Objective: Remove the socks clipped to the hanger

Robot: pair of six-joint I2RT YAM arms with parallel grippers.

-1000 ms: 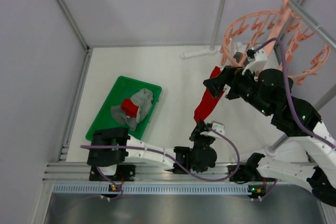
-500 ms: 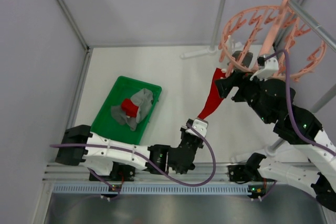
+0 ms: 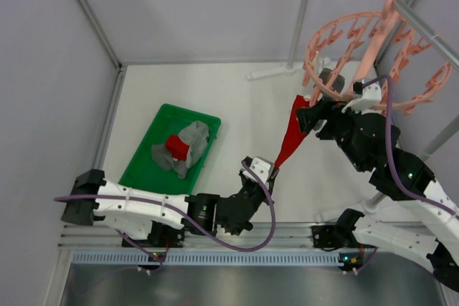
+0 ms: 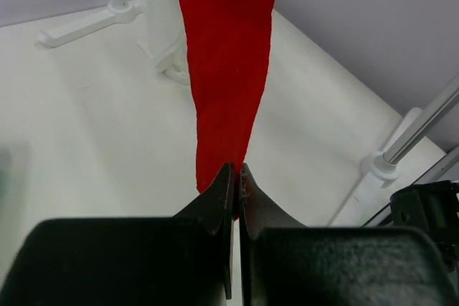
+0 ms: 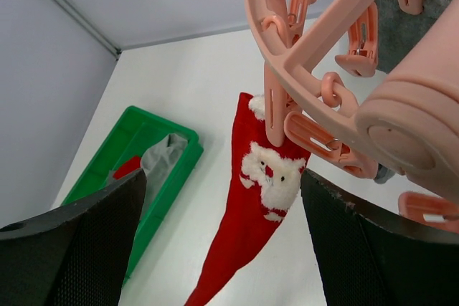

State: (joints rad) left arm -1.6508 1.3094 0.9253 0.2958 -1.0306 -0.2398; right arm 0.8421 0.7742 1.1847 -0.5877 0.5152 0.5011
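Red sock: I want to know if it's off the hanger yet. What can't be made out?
- Left wrist: the red sock is cut off at the top edge, cuff unseen.
- Right wrist: a clip on the hanger covers the cuff edge, its bite unclear; the toe runs off the bottom.
- Top external: the cuff's clip is too small to judge.

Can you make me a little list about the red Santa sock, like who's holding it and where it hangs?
sock: red sock with a white Santa face, pulled out long
top end: held in a clip of the pink hanger
bottom end: pinched by the left hand, which is shut on it
right hand: open, up by the clip, one finger on each side
green tray: on the table, with grey and red socks piled inside
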